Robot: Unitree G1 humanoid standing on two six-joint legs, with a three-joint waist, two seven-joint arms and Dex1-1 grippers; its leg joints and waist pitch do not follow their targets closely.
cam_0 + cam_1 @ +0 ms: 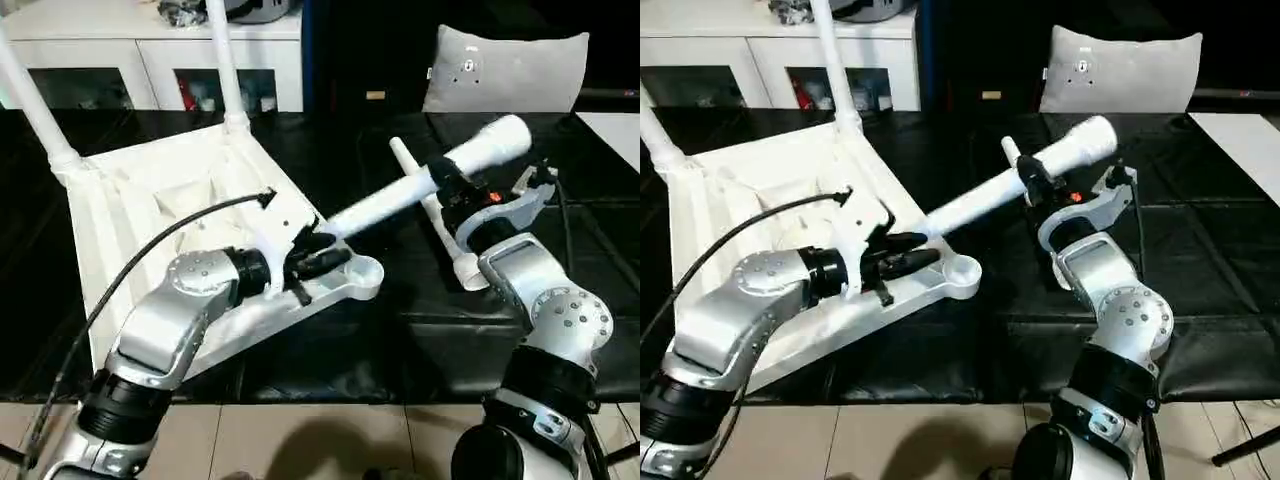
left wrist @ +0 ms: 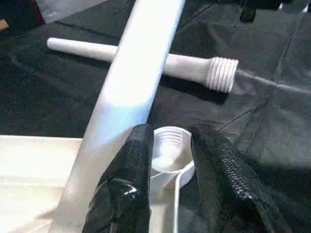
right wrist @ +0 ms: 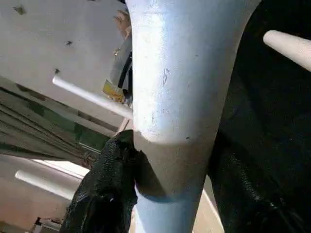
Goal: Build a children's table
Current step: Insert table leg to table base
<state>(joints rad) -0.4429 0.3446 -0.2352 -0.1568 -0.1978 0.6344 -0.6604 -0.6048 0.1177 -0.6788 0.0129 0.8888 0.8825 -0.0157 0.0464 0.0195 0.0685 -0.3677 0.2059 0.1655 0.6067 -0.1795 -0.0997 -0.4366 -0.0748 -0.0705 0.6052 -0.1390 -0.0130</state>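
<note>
**Ana:** Table leg [image 1: 400,198] first — what has the right gripper [image 1: 452,190] got?

**Ben:** It is closed around that leg, about two thirds along toward the thick far end. In the right wrist view a black finger [image 3: 109,189] presses on each side of the tube.

**Ana:** And outward from there?

**Ben:** The leg's long axis runs on a slant: thick end up and away on the robot's right, narrow end down toward the near corner of the upturned table top [image 1: 150,215]. That tip lies just beside the left gripper [image 1: 318,255].

**Ana:** What is the left gripper doing?

**Ben:** Its fingers are part way open, in the air above the top near the corner socket [image 2: 167,145]. They are moving, with nothing between them.

**Ana:** So the socket is the target?

**Ben:** I judge so. The round socket opens upward, and the leg's tip sits above and a little to the left of it, nearly level rather than upright. The leg would need tipping up until its axis matches the socket's.

**Ana:** Anything else nearby?

**Ben:** Two fitted legs [image 1: 225,60] stand up from the far corners, and a spare leg [image 2: 146,60] lies flat on the black mat [image 1: 560,260], threaded end toward the robot, beneath the held one.
</note>
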